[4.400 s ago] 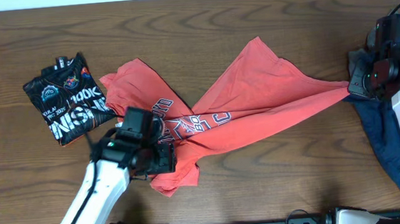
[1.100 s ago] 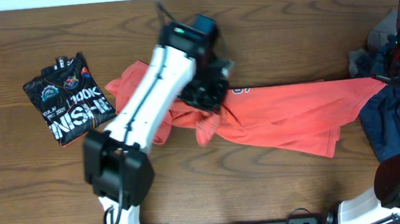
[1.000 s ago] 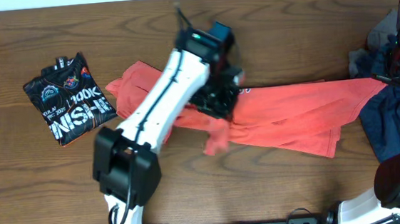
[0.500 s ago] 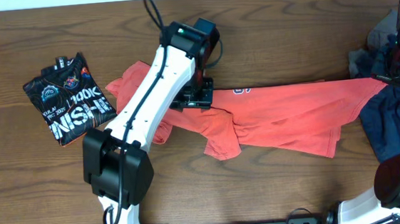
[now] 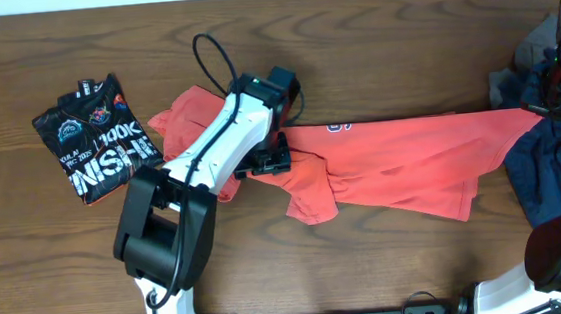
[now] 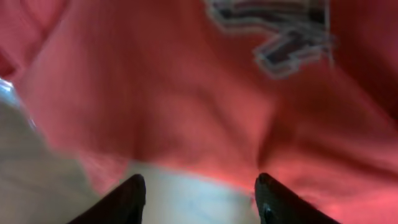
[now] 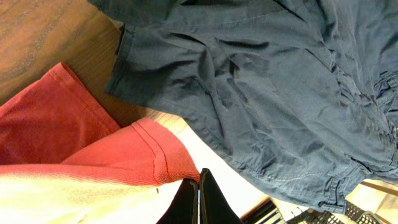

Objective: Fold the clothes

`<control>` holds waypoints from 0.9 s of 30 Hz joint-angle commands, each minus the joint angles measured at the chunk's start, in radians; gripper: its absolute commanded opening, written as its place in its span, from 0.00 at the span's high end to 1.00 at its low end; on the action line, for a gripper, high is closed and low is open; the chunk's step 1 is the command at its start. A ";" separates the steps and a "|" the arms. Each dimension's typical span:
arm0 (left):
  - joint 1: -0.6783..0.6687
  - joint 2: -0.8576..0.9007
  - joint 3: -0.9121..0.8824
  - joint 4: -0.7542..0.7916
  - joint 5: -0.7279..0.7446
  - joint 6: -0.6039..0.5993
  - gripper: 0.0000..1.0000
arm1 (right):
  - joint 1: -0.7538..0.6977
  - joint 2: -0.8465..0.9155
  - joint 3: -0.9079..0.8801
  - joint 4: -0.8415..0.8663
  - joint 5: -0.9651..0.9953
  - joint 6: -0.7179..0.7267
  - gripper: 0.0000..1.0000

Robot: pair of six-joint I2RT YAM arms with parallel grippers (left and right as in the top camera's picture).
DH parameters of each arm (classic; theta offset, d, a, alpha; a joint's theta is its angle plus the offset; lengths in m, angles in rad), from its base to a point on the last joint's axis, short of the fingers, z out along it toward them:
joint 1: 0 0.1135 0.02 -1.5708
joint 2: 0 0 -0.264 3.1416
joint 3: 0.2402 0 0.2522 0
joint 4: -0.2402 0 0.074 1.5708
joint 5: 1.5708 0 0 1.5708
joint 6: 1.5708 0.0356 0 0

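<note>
A red T-shirt (image 5: 391, 163) with a printed logo lies stretched across the table from centre left to the right edge. My left gripper (image 5: 266, 158) hovers over its left part with jaws open and empty; the left wrist view (image 6: 199, 190) shows the red cloth (image 6: 186, 93) close below. My right gripper (image 5: 547, 106) is shut on the shirt's hem corner (image 7: 155, 165) at the far right and holds it taut. A folded black printed shirt (image 5: 93, 137) lies at the far left.
A pile of dark blue clothes (image 5: 538, 182) lies at the right edge, under the right arm; it also shows in the right wrist view (image 7: 280, 93). The left arm's cable loops above the shirt (image 5: 215, 62).
My left gripper let go of the shirt's bunched fold, which dropped onto the table, and drew back left with open jaws. The right gripper has moved a little to the right.
</note>
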 commanded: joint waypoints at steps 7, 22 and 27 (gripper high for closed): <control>0.021 -0.006 -0.076 0.135 -0.024 -0.042 0.56 | -0.008 -0.001 0.001 0.003 0.019 0.012 0.99; 0.042 -0.073 0.064 0.325 0.054 0.205 0.94 | -0.008 -0.001 0.001 -0.001 0.008 0.012 0.99; 0.086 -0.137 0.135 0.375 0.167 0.206 0.94 | -0.008 -0.001 0.001 -0.001 0.007 0.012 0.99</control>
